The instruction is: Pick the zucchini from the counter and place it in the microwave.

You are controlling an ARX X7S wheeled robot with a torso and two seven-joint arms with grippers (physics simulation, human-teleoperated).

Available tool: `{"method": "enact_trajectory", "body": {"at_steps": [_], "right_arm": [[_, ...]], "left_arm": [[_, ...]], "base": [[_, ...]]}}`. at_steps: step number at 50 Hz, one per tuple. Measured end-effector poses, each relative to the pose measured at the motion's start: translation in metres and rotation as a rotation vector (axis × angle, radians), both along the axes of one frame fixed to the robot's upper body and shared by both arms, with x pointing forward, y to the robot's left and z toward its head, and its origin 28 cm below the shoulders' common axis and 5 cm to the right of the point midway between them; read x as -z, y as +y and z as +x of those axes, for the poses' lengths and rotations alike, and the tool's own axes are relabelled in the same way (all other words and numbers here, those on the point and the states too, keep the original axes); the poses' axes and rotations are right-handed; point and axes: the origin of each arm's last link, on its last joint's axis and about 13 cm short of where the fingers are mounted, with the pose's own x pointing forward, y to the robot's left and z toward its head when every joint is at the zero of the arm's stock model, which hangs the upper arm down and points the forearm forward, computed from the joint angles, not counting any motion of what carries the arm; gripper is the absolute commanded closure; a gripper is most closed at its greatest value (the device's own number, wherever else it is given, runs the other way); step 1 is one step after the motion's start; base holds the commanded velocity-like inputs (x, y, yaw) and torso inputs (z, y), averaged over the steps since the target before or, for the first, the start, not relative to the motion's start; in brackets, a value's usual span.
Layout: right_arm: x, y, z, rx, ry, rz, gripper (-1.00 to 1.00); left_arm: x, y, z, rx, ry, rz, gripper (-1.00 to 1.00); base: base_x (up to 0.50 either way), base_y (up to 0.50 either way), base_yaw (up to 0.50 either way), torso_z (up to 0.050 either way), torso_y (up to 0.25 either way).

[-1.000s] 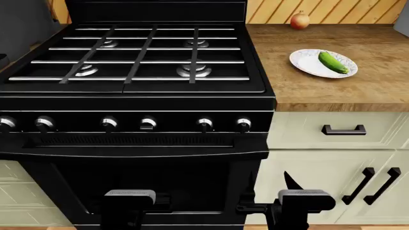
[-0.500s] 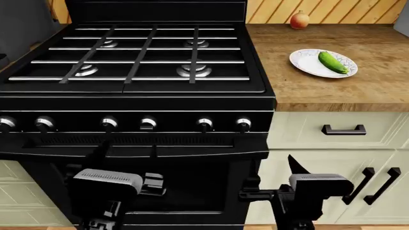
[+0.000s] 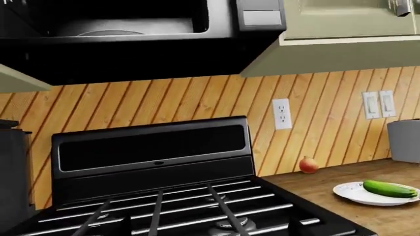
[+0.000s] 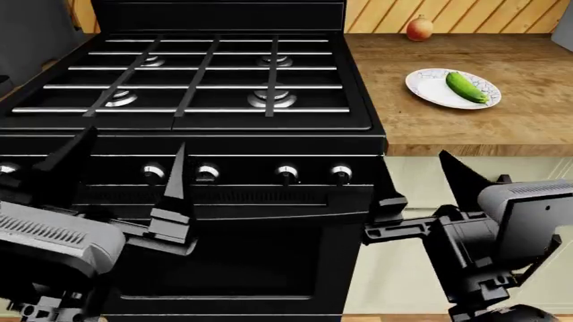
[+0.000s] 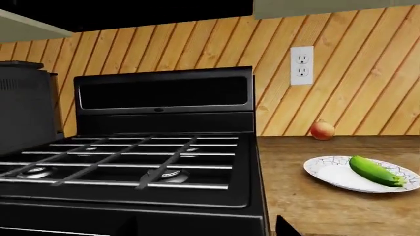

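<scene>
Nearest, low in the head view: left pincer (image 4: 117,184), prongs spread wide and pointing up, nothing between them, raised in front of the stove (image 4: 192,127) knobs. Empty and parked clear of the burners, probably because no part in the pick is called for yet. Right pincer (image 4: 425,198) at similar height before the cream cabinets (image 4: 421,178), one dark prong rising, the other reaching sideways toward the stove front; well open too, gripping nothing. Placed on the side nearest the goods, so likely the one meant for the grasp.

Farther back, brown wooden countertop (image 4: 465,127) to the right of the stove, and on it a white plate (image 4: 430,87) carrying the zucchini (image 4: 466,87). Lying flat and slantwise across the plate, untouched, well apart from both pincers. Glossy, rounded, short: apt to roll or slip off the smooth plate under a careless squeeze, so a grip across the middle seems wise. From the right wrist camera, same zucchini (image 5: 375,171) resting toward the plate's far edge.

Farther still, a reddish onion (image 4: 420,28) by the slatted wall, not wanted here.

Farthest and highest, seen from the left wrist camera only: microwave (image 3: 131,29) hung above the stove, interior showing, so seemingly open already. Task barely begun; reach toward the plate comes first, then a lift well upward.
</scene>
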Motion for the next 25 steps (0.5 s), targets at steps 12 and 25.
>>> {"method": "enact_trajectory", "body": {"at_steps": [12, 25], "right_arm": [[-0.026, -0.009, -0.012, -0.032, -0.067, -0.015, -1.00], [-0.035, -0.014, -0.020, -0.039, -0.097, -0.028, -1.00]], "left_arm": [[-0.013, 0.011, -0.010, -0.049, -0.044, -0.010, -1.00], [-0.014, 0.014, -0.014, -0.056, -0.048, -0.029, -1.00]], "base": [[0.00, -0.27, 0.00, 0.000, 0.000], [0.15, -0.29, 0.00, 0.000, 0.000]]}}
